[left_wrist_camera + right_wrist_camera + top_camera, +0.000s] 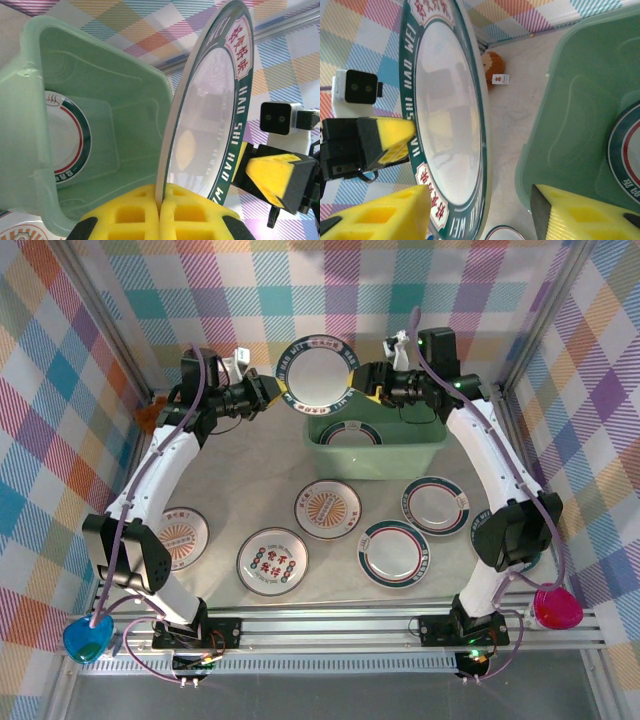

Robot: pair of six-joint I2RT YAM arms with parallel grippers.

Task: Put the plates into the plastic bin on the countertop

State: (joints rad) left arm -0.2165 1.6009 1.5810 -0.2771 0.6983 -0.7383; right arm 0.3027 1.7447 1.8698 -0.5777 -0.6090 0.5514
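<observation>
A white plate with a dark green lettered rim (318,370) (215,115) (450,115) is held on edge above the far side of the mint-green plastic bin (377,452) (115,125) (580,125). My left gripper (274,391) (161,205) is shut on its left rim. My right gripper (365,379) (480,200) stands open, its yellow pads either side of the plate's right rim without touching. One banded plate (350,433) (65,140) (625,150) lies inside the bin.
Several plates lie on the countertop (230,470): red-patterned ones (329,509) (272,560) (180,537) and green-rimmed ones (395,553) (436,505). A small brown object (492,65) lies by the left wall. Plaid walls close off the back and sides.
</observation>
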